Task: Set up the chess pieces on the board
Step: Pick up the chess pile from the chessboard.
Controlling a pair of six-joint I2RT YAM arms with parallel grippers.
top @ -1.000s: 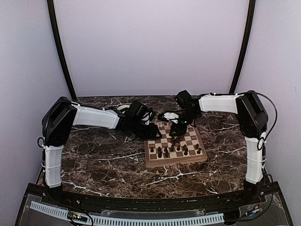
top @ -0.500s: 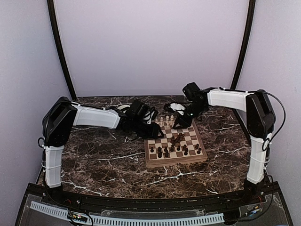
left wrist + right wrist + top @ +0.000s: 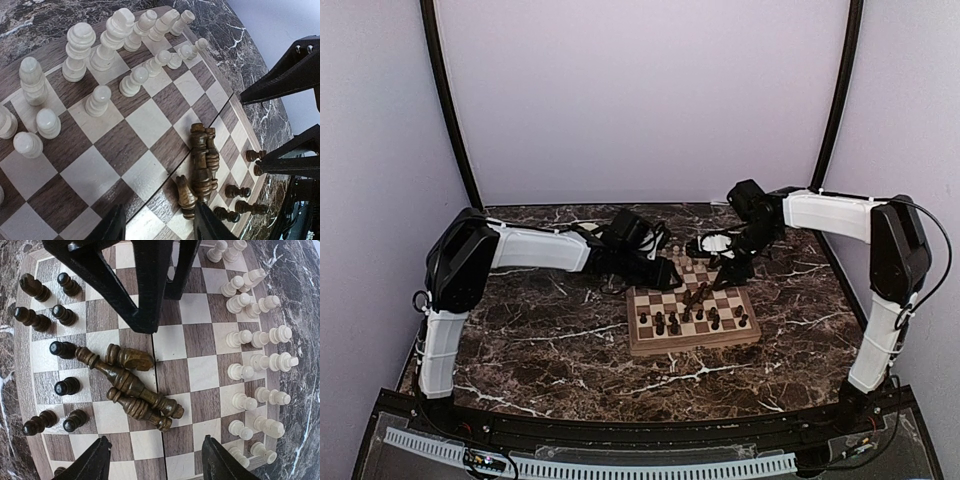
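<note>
The board (image 3: 690,345) lies on the dark marble table (image 3: 550,340), a little right of the middle, between the two arms. The white pieces (image 3: 105,47) stand upright in two rows along the far side of the board. On the near side a number of dark pawns (image 3: 64,315) stand upright as well, with a few taller dark men among them. In the middle of the board there is a small heap of dark pieces (image 3: 131,382). About four of them lie on their sides, touching and crossing one another, close to the seam that runs across the board.

The left gripper (image 3: 160,220) hangs over the far left part of the board, above the white rows. Its two fingers are partly apart and nothing is between them – only the squares of the board and the edge of the dark heap show in the gap. The right gripper (image 3: 157,460) is above the far right part of the board, just beside the left one but not touching it. Its fingers are spread wide and it holds nothing; the heap of fallen dark pieces lies on the board below and in front of it.

A cream mug (image 3: 716,243) stands on the table just behind the far edge of the board, under the right arm – which pieces are inside it, I cannot tell.
</note>
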